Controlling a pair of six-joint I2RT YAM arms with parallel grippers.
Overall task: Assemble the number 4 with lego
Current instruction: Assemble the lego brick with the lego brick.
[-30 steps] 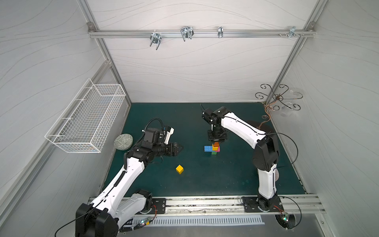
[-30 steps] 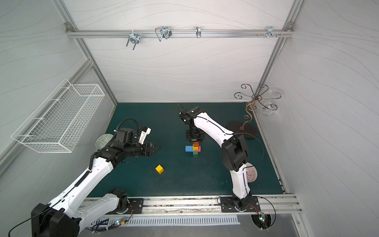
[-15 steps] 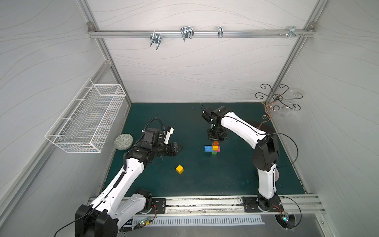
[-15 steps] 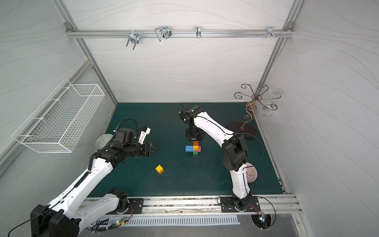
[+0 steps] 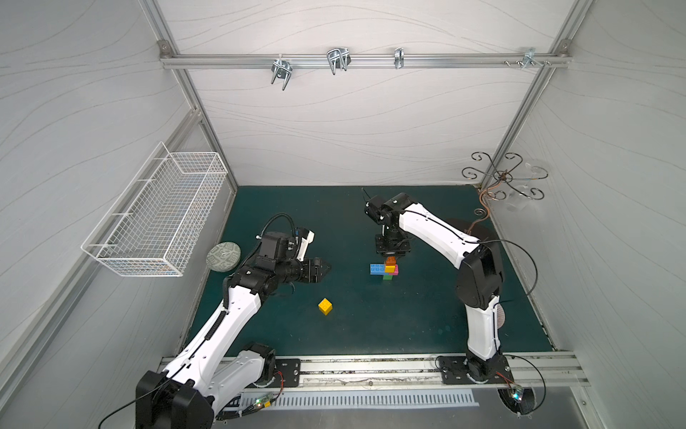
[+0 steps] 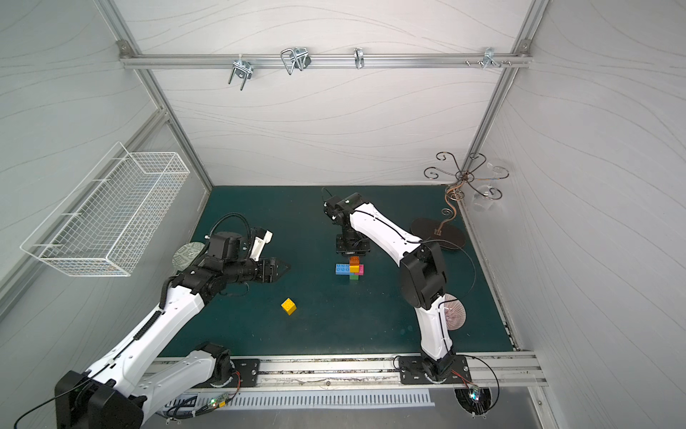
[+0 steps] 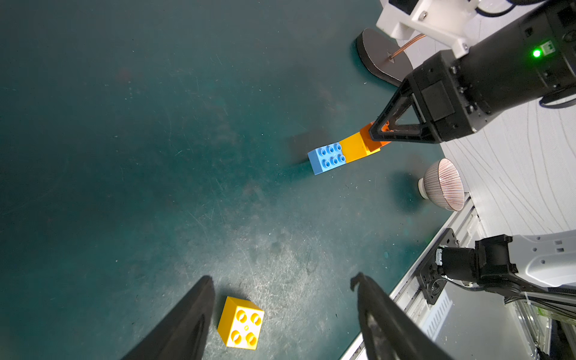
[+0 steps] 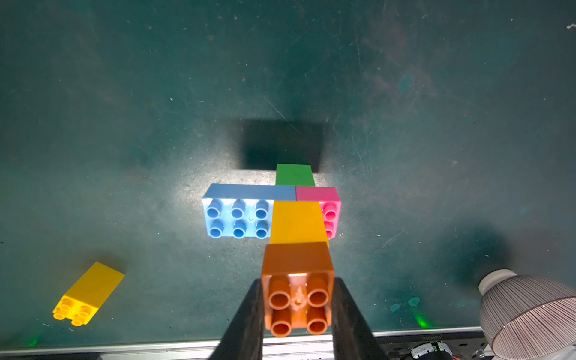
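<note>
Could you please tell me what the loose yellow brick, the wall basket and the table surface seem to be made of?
The loose yellow brick looks like moulded plastic: smooth, glossy, with crisp round studs. The wall basket seems white-coated metal wire, an open grid. The table surface seems a dark green matte mat, scuffed and scratched; rubber or vinyl, I cannot tell.

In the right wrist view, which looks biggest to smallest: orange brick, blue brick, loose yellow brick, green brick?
1. orange brick, nearest the camera, so its rank is unsure
2. blue brick
3. loose yellow brick
4. green brick, only partly in sight
</note>
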